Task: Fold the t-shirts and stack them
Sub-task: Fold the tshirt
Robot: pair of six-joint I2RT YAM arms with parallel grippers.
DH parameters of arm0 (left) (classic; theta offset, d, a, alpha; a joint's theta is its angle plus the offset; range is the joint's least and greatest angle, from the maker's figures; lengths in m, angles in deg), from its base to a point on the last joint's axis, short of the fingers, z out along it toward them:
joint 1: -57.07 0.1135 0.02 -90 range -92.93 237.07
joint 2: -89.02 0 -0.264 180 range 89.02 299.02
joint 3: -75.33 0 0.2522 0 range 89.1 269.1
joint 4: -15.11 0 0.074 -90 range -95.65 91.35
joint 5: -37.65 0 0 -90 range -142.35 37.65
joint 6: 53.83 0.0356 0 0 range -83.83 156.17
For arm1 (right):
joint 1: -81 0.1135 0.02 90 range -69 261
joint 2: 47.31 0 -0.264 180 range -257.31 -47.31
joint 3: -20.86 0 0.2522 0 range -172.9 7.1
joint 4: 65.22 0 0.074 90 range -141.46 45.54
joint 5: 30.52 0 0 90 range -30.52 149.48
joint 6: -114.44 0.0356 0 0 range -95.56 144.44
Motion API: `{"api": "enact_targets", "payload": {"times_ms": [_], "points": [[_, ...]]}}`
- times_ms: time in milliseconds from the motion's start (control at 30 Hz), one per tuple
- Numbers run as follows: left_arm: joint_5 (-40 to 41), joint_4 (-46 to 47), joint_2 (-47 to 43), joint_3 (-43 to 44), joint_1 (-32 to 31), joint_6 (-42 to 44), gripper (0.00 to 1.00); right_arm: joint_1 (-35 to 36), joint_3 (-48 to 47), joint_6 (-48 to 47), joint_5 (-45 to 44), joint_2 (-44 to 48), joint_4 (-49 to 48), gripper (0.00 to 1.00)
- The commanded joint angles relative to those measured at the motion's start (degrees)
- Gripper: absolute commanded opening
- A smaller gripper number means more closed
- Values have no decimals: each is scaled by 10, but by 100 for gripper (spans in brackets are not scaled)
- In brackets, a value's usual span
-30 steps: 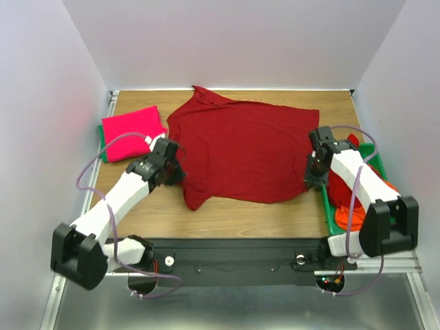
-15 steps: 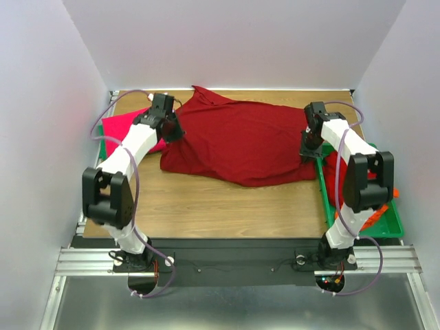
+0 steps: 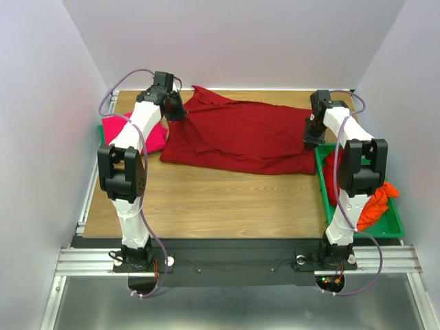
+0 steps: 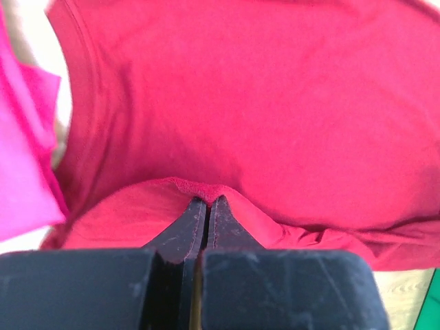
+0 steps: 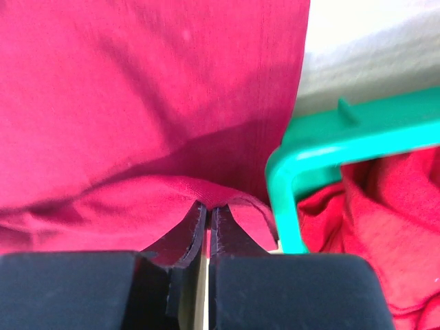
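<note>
A dark red t-shirt [image 3: 240, 134] lies across the far half of the table, its near part folded back over the rest. My left gripper [image 3: 177, 113] is shut on the shirt's edge [image 4: 199, 189] at the far left. My right gripper [image 3: 313, 137] is shut on the shirt's edge [image 5: 206, 192] at the far right, beside the green tray's corner. A folded pink-magenta t-shirt [image 3: 134, 134] lies at the far left, partly under my left arm. More shirts, dark red [image 3: 335, 175] and orange [image 3: 375, 206], lie heaped in the tray.
The green plastic tray [image 3: 395, 230] stands along the right edge; its rim [image 5: 330, 144] is close to my right fingers. Bare wooden table [image 3: 227, 206] lies in front of the shirt. White walls close in the back and both sides.
Both grippers have carried the shirt's near edge towards the far side, folding the shirt over itself. Both arms now reach out to the back of the table.
</note>
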Motion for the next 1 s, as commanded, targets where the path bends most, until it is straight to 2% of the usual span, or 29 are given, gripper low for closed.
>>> {"api": "enact_targets", "payload": {"times_ms": [0, 500, 867, 900, 933, 967], "points": [[-13, -13, 14, 62, 16, 14, 0, -21, -40, -10, 4, -16, -1, 0], [-78, -25, 123, 195, 36, -1, 0, -40, -120, -15, 16, -82, 15, 0], [-92, -24, 160, 228, 44, -13, 0, -46, -149, -14, 17, -107, 22, 2], [-94, -20, 163, 229, 44, -18, 2, -47, -151, -14, 16, -107, 23, 8], [-93, -15, 163, 229, 46, -21, 21, -47, -159, -12, 16, -107, 24, 15], [-91, -4, 163, 229, 46, -23, 35, -47, -164, -11, 16, -106, 24, 25]]}}
